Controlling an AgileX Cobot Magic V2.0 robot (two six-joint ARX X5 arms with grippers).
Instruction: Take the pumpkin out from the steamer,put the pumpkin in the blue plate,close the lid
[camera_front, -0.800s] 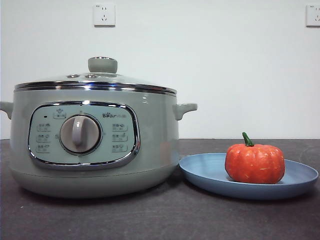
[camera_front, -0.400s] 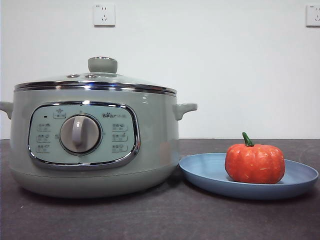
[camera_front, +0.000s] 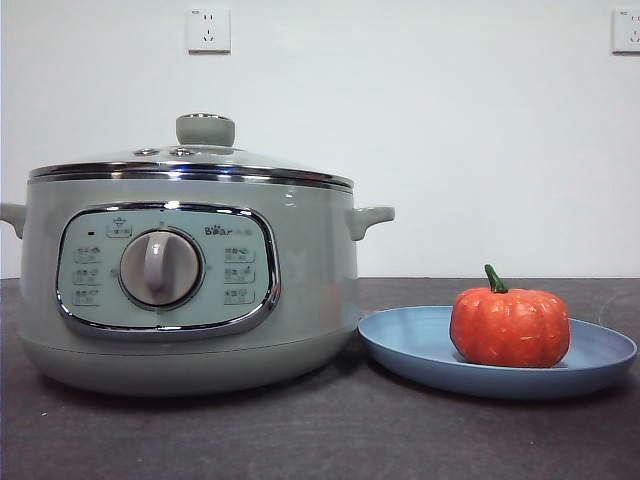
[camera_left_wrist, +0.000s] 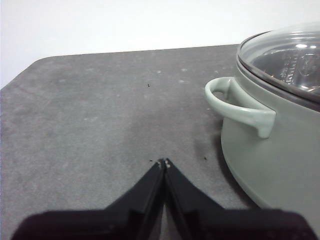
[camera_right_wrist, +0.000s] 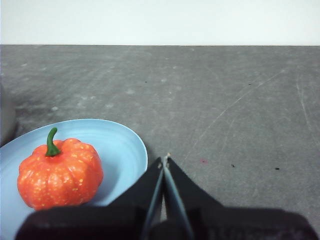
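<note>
Half the steamer (camera_left_wrist: 280, 150) and its lid (camera_left_wrist: 287, 60) are cropped

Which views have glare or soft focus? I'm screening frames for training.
Front view: bright highlights on the lid rim, otherwise sharp. Left wrist view: glare spots on the lid, left gripper slightly soft. Right wrist view: small bright glints on the pumpkin, right gripper blurred.

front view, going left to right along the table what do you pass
steamer with its lid on top → blue plate → pumpkin sitting on the plate's right half
</note>
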